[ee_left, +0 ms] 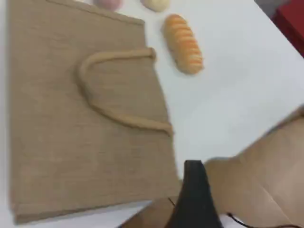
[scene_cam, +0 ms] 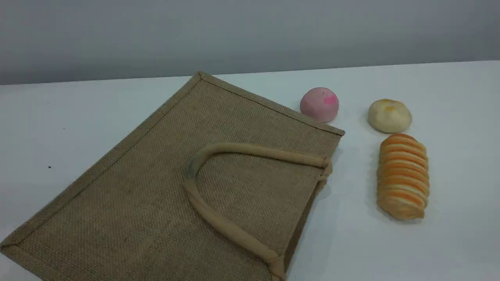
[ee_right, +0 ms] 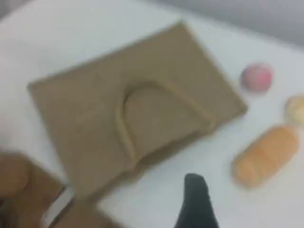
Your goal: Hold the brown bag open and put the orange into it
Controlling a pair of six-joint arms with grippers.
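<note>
Left gripper [ee_left: 194, 199]: fingers closed together, holding nothing; the brown bag [ee_left: 57, 142] lies flat just ahead, to its left.
Right gripper [ee_right: 197, 202]: also closed and empty; the bag is ahead-left, the striped roll [ee_right: 266, 154] ahead-right.
Orange: not seen in any view.
Risk: pinching both bag layers would keep the mouth shut; the handle [ee_left: 128, 122] may slip; the roll could be mistaken for the fruit.

My brown bag [scene_cam: 156, 195] is tan-brown in a coarse woven weave, and its handle [scene_cam: 250, 150] is beige. Toward the surface's far edge, the ball [scene_cam: 319, 104] is pale pink with a brighter pink blotch, and the bun [scene_cam: 389, 116] is cream with a yellow-orange spot. The bread roll [scene_cam: 403, 176] is striped orange and cream. The surface [scene_cam: 410, 253] is white. My left hand [ee_left: 194, 199] and right hand [ee_right: 197, 204] show black fingertips.
</note>
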